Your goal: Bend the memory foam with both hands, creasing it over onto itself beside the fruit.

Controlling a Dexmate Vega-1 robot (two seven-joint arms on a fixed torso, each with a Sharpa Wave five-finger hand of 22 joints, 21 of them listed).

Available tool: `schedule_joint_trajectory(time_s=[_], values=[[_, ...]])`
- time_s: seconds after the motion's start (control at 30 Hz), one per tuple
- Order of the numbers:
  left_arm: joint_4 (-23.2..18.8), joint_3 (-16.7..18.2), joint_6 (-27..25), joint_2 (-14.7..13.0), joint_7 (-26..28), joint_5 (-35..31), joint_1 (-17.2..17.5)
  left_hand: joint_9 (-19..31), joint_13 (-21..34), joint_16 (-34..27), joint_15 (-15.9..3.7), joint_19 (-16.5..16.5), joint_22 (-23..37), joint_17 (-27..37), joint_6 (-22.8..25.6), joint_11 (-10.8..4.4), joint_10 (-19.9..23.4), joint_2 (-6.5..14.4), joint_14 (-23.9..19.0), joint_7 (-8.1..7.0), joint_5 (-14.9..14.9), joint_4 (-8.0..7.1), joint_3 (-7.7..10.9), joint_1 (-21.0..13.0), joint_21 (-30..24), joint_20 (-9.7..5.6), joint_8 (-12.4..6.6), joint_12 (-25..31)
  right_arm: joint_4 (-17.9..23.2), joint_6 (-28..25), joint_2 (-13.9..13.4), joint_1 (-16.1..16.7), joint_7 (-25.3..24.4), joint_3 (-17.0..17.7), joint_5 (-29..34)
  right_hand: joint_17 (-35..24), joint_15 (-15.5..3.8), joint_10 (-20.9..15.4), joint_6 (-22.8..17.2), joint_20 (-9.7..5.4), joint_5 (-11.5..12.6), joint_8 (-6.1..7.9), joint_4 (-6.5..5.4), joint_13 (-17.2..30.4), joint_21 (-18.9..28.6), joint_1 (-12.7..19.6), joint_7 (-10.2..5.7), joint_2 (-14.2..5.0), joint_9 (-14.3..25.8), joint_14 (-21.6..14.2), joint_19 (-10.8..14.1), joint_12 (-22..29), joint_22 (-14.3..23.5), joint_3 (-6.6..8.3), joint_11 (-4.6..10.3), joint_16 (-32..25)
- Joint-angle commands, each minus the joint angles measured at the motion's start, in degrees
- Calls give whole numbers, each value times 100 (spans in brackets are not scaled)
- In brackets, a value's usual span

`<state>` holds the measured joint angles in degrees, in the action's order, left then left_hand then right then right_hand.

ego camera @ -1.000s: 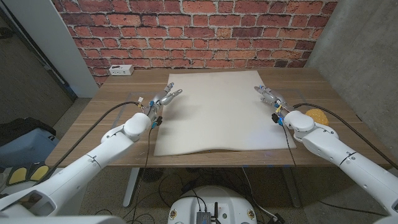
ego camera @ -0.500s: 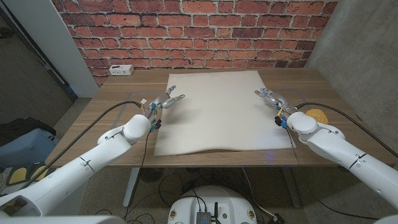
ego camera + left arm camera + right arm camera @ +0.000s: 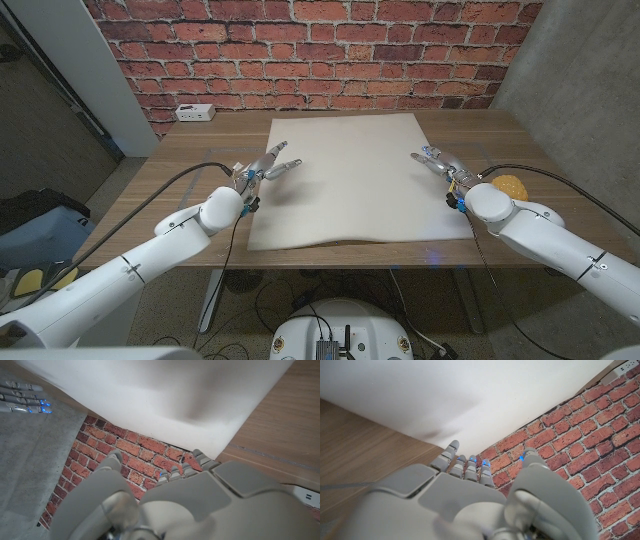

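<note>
A large white memory foam sheet [image 3: 355, 180] lies spread flat across the middle of a wooden table [image 3: 170, 195], its near edge rippling slightly along the table's front. At the sheet's left edge, the left hand [image 3: 268, 165] reaches in over the foam with its fingers apart, holding nothing; the fingertips do not touch the surface. Across the sheet, the right hand [image 3: 440, 162] extends over the right edge, fingers stretched out close together, nothing gripped. In the left wrist view, the left hand [image 3: 165, 495] points toward the foam [image 3: 165, 395] with the right hand's fingers [image 3: 22, 400] visible beyond it. The right wrist view shows the right hand [image 3: 465, 490] at the border of the foam [image 3: 450, 395]. Just beside the right arm, a yellow fruit [image 3: 510, 186] rests on the table, near the sheet's right edge but apart from it. Farther back, a white power strip [image 3: 194, 112] sits at the table's far left corner, before a red brick wall [image 3: 300, 55].
</note>
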<state>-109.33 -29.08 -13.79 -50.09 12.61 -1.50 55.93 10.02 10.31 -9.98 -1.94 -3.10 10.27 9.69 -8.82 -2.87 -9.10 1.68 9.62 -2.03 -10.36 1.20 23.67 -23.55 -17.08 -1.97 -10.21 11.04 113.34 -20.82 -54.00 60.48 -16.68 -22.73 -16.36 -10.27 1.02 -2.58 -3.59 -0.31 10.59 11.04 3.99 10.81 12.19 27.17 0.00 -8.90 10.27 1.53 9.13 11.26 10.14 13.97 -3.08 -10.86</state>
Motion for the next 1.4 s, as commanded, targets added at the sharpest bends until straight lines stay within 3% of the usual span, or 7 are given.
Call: schedule_joint_trajectory(time_s=[0.03, 0.23, 0.67, 1.03, 1.4], values=[[-555, -99, -307, -173, -13, -416, 177, 8, 21, 8, 3, -43, 19, 12, -49, 7, -78, -56, 102, 5, -1, 35, -1, -6, 28, -199, -1, -12, 593, -878, -309, 299, -297, 64, 308, -25, -85, -28, -75, -73, 13, 27, 46, 5, -5, 79, -52, -34, 24, 20, 10, 41, 18, 23, 50, -43], [-763, -162, -542, -227, -22, -676, 231, 9, 23, 6, -22, -60, 21, 13, -89, -14, -119, -76, 146, -24, -1, 66, -39, 5, 59, -226, 1, -11, 834, -1258, -438, 373, -352, 33, 434, -29, -74, -41, -100, -44, 15, 25, 69, 6, -3, 96, -26, -42, 25, 4, 29, 37, 18, 43, 35, -47], [-1133, -224, -856, -341, -37, -1095, 407, 9, 26, 11, -39, -129, 29, 19, -200, -31, -238, -191, 246, -48, -2, 98, -159, 88, 124, -249, 17, -27, 1453, -1988, -781, 623, -502, 29, 726, -30, -182, -109, -167, -127, 25, 30, 110, 7, -18, 148, -117, -80, 28, -30, 3, 46, 17, 104, 107, -56], [-1558, -273, -1178, -506, -107, -1488, 626, 10, 27, 9, -20, -165, 32, 20, -275, -26, -298, -232, 294, -22, -11, 117, -208, 116, 157, -230, 21, -29, 1898, -2489, -1132, 748, -395, -75, 923, -24, -152, -186, -222, -64, 36, 34, 161, 8, 10, 208, -58, -78, 29, -112, 97, 59, 14, 152, 63, -73], [-1966, -331, -1479, -671, -202, -1886, 887, 12, 28, 8, -29, -194, 35, 21, -333, -45, -354, -263, 338, -33, -20, 130, -252, 144, 186, -230, 19, -30, 2323, -2819, -1360, 1147, -601, -14, 1012, -21, -169, -216, -244, -63, 41, 31, 196, 8, 15, 244, -53, -69, 31, -142, 135, 57, 12, 178, 72, -72]])
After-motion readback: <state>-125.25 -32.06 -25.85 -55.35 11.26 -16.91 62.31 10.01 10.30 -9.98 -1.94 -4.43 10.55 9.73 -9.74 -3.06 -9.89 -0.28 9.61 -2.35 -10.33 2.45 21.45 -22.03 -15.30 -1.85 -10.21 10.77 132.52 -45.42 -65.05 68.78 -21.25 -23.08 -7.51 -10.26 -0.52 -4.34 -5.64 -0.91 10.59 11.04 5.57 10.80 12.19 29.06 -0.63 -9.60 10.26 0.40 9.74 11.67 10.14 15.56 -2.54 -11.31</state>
